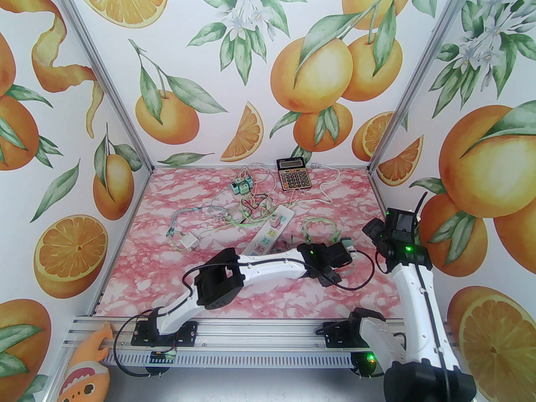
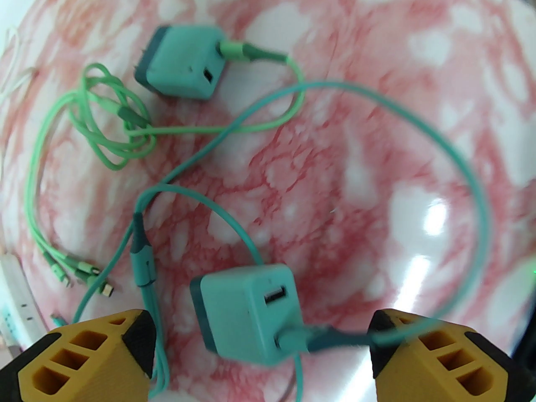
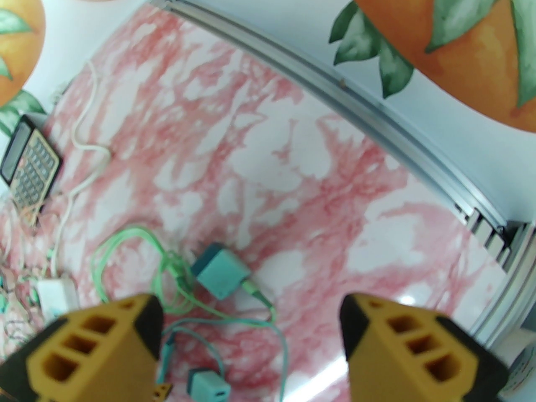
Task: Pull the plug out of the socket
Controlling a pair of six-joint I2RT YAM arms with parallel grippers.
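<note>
Teal charger plug (image 2: 247,312) loose on bench (image 2: 377,140), lower centre, off power strip (image 1: 268,233): pull seems done; left fingers (image 2: 92,354) apart flanking it, right fingers (image 3: 96,346) apart, empty.

power strip (image 1: 268,230): its near end is hidden behind the left arm (image 1: 268,266); socket markings are too small to read.
near charger (image 2: 247,312): lower edge soft; the cable end in its lower port is smeared, so its seating cannot be told.
left hand (image 2: 259,325): fingers cut off by the bottom edge.
right hand (image 3: 249,308): fingers cut off by the bottom edge.
calculator (image 3: 29,166): cut by the left edge in the right wrist view, keys blurred.
white adapter (image 3: 56,295): blurred, partly behind a finger.
cable tangle (image 1: 247,212): too fine to trace.
toy fish (image 1: 83,371): cut off at the bottom.
</note>
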